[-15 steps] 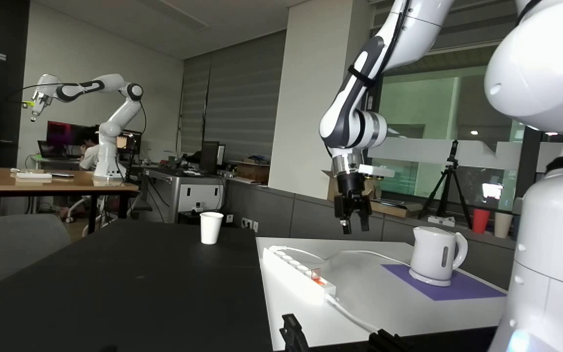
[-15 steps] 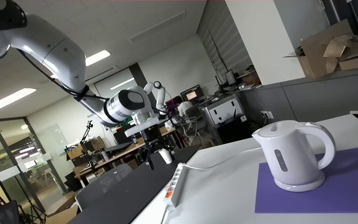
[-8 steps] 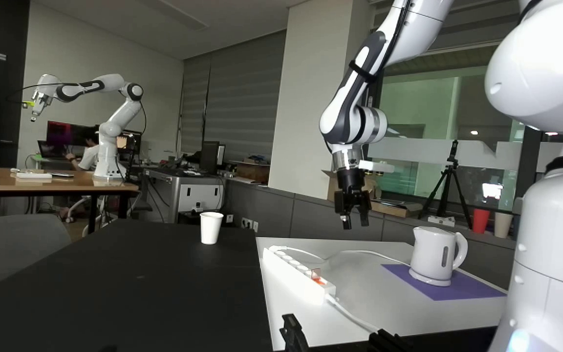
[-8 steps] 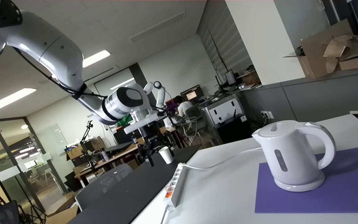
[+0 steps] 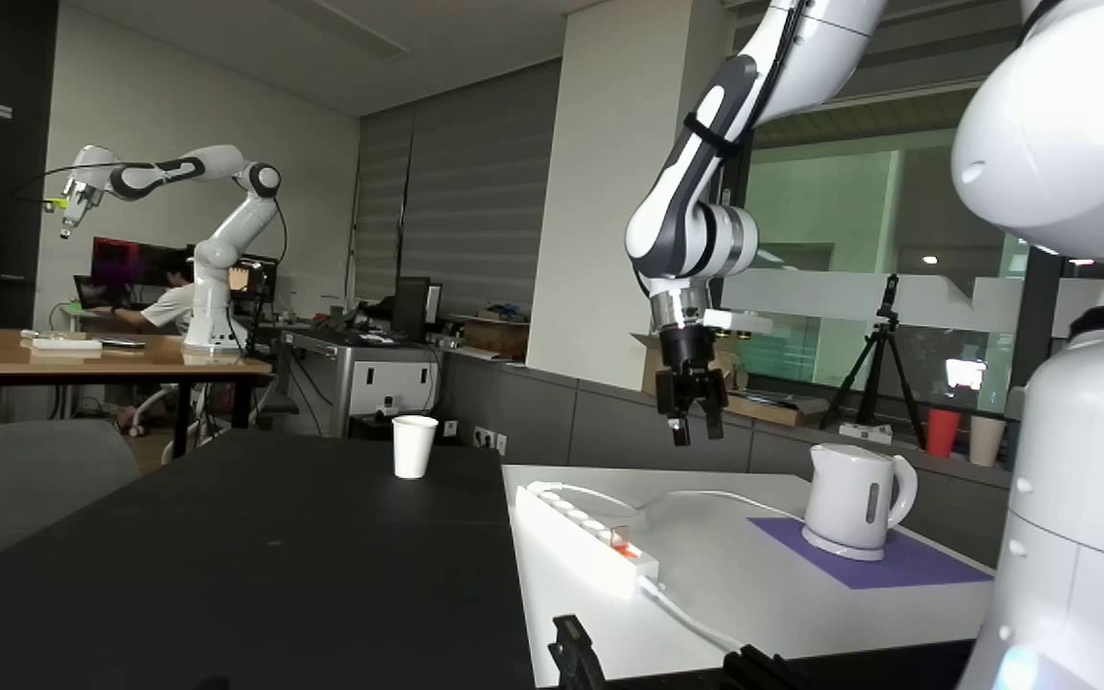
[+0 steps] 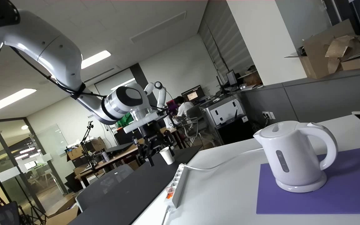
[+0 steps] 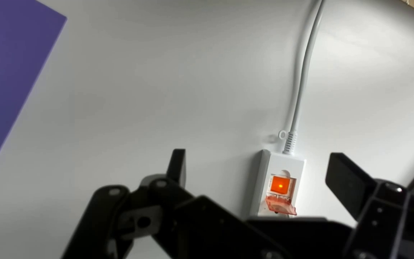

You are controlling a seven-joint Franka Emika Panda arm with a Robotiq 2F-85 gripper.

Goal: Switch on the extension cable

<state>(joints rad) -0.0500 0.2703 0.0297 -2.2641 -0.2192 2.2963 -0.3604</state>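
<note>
The extension cable is a long white power strip [image 5: 566,537] on the white table, also in an exterior view [image 6: 177,187]. In the wrist view the strip's end [image 7: 286,163] appears between my fingers, well below them. Its orange switch [image 7: 280,185] shows a bright spot in the middle, and its clear red flip cover [image 7: 280,205] stands open. The switch also shows in both exterior views [image 5: 623,550] [image 6: 169,195]. My gripper [image 5: 697,437] is open and empty, in the air above the table, touching nothing. In the wrist view the gripper [image 7: 259,163] hides the rest of the strip.
A white kettle [image 6: 292,159] stands on a purple mat [image 6: 320,200] beside the strip. A thin white cord [image 7: 304,72] leaves the strip's switch end. Another cord [image 6: 223,162] runs toward the kettle. A black table [image 5: 274,556] with a white paper cup [image 5: 413,446] adjoins the white table.
My gripper has risen slightly over the last second and stays open. It has not shifted sideways. The strip and kettle have not moved.
</note>
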